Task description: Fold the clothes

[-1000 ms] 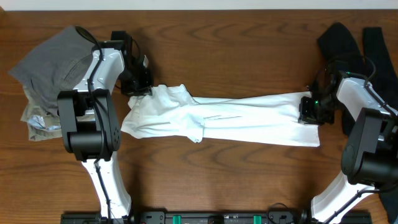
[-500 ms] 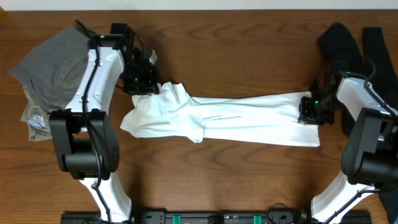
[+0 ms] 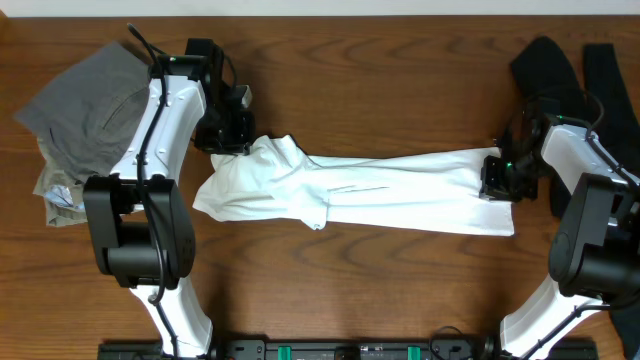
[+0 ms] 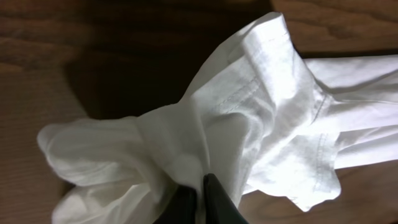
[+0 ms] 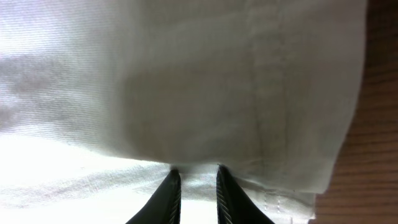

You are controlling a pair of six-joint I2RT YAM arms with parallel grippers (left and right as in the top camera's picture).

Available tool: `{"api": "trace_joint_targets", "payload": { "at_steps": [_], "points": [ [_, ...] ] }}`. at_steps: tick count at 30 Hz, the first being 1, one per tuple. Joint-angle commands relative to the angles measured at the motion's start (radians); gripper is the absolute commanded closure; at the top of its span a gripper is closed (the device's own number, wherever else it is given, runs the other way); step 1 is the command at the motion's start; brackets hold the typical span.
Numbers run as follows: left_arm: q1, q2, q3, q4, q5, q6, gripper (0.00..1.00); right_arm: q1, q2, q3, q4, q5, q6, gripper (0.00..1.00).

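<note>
The white T-shirt point(image 3: 360, 195) is seen from overhead stretched into a long, narrow band across the middle of the wooden table point(image 3: 380, 70), running from the 9 o'clock side to the 3 o'clock side. Its 9 o'clock end is wider and rumpled; its 3 o'clock end is flatter and squarer.

The left gripper point(image 3: 238, 145) is set at the upper corner of the rumpled end, toward 10 o'clock. In the left wrist view its fingers point(image 4: 214, 199) are pressed tightly together, with a bunched fold of the white cloth pinched between them and gathered into creases around the tips. A sleeve hem with its stitching is seen fanning out toward 2 o'clock in that view.

The right gripper point(image 3: 493, 180) is placed on the opposite end of the shirt, at the 3 o'clock end. In the right wrist view its dark fingers point(image 5: 168, 193) are held only a narrow slit apart, and that slit is filled with white fabric, but the shirt's edge is not clamped there. A stitched hem is seen near the fingers, toward 5 o'clock.

A grey garment point(image 3: 85, 105) is heaped at 10 o'clock on the table, with a khaki piece point(image 3: 55, 195) showing beneath it. A black garment point(image 3: 545, 65) is lying at 2 o'clock, behind the right arm.
</note>
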Motion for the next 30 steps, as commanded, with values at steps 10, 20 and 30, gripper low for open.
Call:
{"api": "trace_joint_targets", "payload": {
  "at_steps": [10,20,30],
  "points": [
    [-0.001,0.006,0.015,-0.005,-0.019,0.013,0.9,0.005,-0.018,-0.012,-0.002,0.008,0.005,0.81],
    [-0.001,0.006,0.015,-0.006,-0.019,0.013,0.94,0.005,-0.018,-0.012,-0.002,0.008,0.005,0.81],
    [-0.038,0.005,0.015,-0.122,0.289,0.21,0.94,0.005,-0.018,-0.012,-0.002,0.008,0.005,0.8]
  ]
}}
